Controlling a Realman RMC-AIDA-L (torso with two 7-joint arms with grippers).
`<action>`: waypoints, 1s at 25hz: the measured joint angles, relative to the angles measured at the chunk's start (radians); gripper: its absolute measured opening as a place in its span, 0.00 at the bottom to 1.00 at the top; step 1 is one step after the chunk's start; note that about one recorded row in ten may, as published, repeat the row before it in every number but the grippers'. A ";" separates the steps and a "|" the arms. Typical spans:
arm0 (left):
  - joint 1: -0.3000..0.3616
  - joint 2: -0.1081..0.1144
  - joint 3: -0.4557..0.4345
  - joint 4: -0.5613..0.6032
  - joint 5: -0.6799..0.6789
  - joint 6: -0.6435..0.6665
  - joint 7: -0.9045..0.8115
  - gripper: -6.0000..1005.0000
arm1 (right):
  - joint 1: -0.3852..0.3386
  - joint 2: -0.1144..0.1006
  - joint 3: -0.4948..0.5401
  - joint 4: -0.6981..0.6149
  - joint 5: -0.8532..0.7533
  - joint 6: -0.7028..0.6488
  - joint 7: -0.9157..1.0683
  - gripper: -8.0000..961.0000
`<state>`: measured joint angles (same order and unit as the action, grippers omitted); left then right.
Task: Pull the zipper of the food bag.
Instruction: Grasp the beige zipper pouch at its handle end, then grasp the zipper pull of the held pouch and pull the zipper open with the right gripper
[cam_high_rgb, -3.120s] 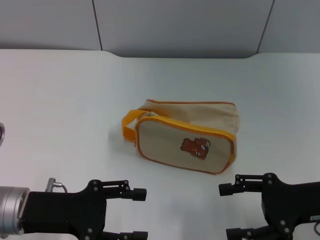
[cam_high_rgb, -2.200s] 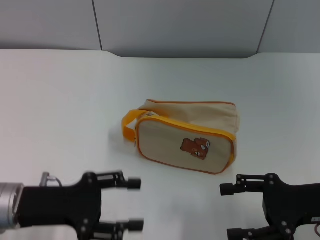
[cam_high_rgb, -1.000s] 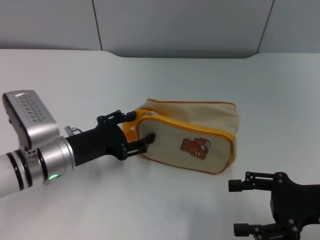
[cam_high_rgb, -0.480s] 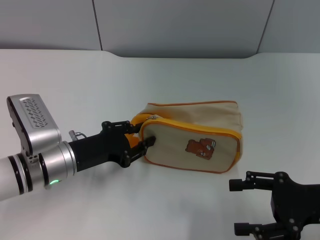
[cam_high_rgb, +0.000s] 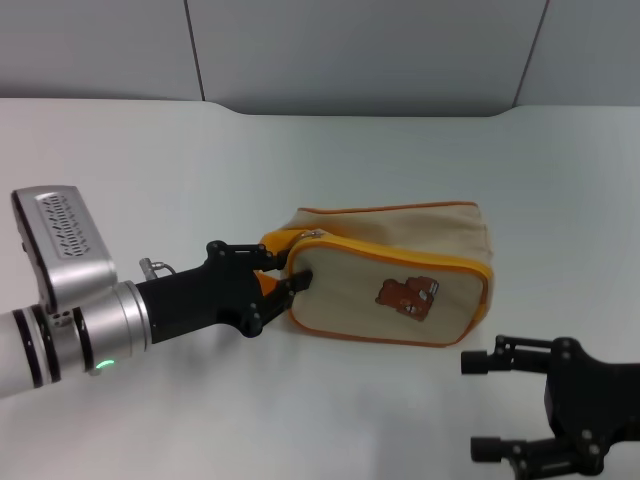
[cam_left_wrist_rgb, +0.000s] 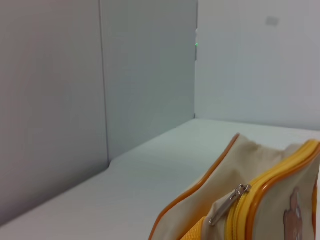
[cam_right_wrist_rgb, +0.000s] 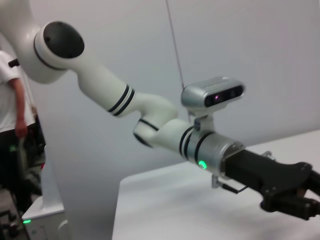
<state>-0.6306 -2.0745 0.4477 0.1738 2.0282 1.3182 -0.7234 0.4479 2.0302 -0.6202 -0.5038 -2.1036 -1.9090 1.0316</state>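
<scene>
The beige food bag (cam_high_rgb: 390, 285) with orange piping and a brown bear print lies on the white table (cam_high_rgb: 150, 170). Its orange strap (cam_high_rgb: 263, 285) is at its left end. The zipper runs along the top edge, with the silver pull tab (cam_high_rgb: 313, 234) at the strap end; the tab also shows in the left wrist view (cam_left_wrist_rgb: 229, 203), lying on the bag (cam_left_wrist_rgb: 260, 160). My left gripper (cam_high_rgb: 285, 268) is closing at the bag's left end, its fingers on either side of the strap. My right gripper (cam_high_rgb: 476, 405) is open and empty, low near the front right, apart from the bag.
A grey wall (cam_high_rgb: 350, 50) stands behind the table's far edge. The right wrist view shows my left arm (cam_right_wrist_rgb: 150, 120) with its wrist camera (cam_right_wrist_rgb: 215, 95), and a person in a white shirt (cam_right_wrist_rgb: 12, 105) standing off to the side.
My left arm came down from the front edge and reached in to the bag's strap end. The bag has shifted and turned a little to the right. The right gripper has stayed low.
</scene>
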 joint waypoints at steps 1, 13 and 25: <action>0.001 0.000 0.000 0.006 0.000 0.009 0.002 0.31 | 0.000 0.000 0.010 0.000 0.004 -0.004 -0.002 0.86; -0.008 0.004 -0.001 0.139 -0.001 0.186 0.035 0.21 | 0.010 0.017 0.084 -0.005 0.306 0.026 -0.222 0.86; -0.066 -0.001 0.014 0.138 -0.007 0.213 0.091 0.14 | 0.082 0.052 0.080 0.111 0.432 0.289 -0.769 0.80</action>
<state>-0.6969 -2.0758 0.4618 0.3123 2.0210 1.5311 -0.6325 0.5301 2.0827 -0.5400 -0.3924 -1.6720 -1.6200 0.2627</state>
